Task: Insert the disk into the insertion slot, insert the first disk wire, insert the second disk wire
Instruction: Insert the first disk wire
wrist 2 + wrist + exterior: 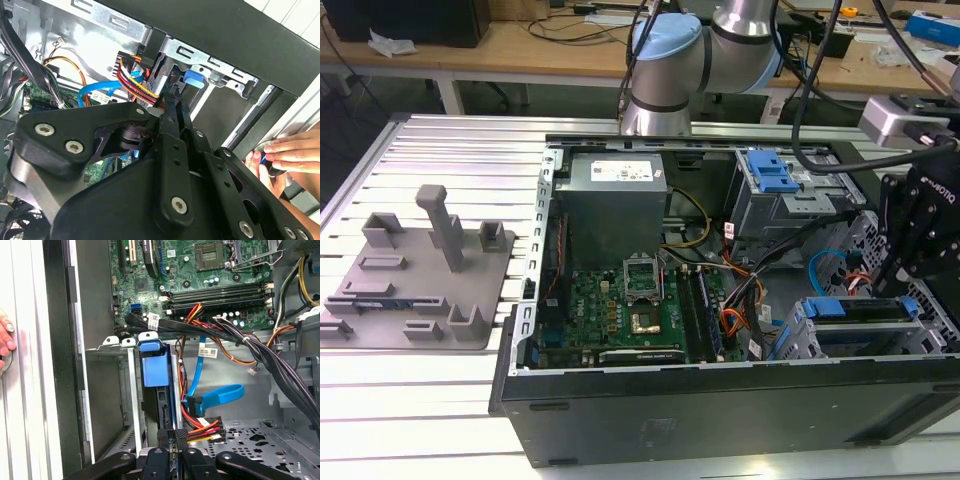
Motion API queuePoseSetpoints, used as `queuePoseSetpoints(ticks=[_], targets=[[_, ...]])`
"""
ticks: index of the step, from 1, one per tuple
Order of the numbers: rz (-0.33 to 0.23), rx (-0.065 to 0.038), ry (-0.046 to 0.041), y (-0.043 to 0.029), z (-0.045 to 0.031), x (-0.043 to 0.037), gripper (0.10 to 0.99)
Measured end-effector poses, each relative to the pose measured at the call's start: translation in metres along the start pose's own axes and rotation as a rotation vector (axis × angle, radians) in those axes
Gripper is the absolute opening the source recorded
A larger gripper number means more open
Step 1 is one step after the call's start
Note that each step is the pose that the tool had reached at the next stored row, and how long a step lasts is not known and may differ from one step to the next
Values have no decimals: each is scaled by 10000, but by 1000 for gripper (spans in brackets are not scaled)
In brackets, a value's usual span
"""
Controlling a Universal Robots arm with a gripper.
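One disk [152, 369] in one insertion slot [111, 346]

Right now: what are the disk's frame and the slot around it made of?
Disk frame: plastic, probably moulded, judging by its even bright blue colour, soft sheen and rounded edges. Slot: looks like thin sheet metal in bare matte grey, with folded tabs along the top edge. Which metal it is can't be told.

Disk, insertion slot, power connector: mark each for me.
disk [154, 367], first wrist view, blue carrier end
insertion slot [133, 390], first wrist view, grey side wall
power connector [182, 435], first wrist view, black housing
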State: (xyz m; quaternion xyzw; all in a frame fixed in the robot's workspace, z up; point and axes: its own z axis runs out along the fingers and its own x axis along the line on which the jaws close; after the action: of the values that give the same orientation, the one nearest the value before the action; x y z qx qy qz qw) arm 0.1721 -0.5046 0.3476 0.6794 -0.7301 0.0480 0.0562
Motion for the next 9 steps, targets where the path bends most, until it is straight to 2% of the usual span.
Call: queuePoseSetpoints(ticks=[9], targets=[[-40,6,2,1,8,1,165]])
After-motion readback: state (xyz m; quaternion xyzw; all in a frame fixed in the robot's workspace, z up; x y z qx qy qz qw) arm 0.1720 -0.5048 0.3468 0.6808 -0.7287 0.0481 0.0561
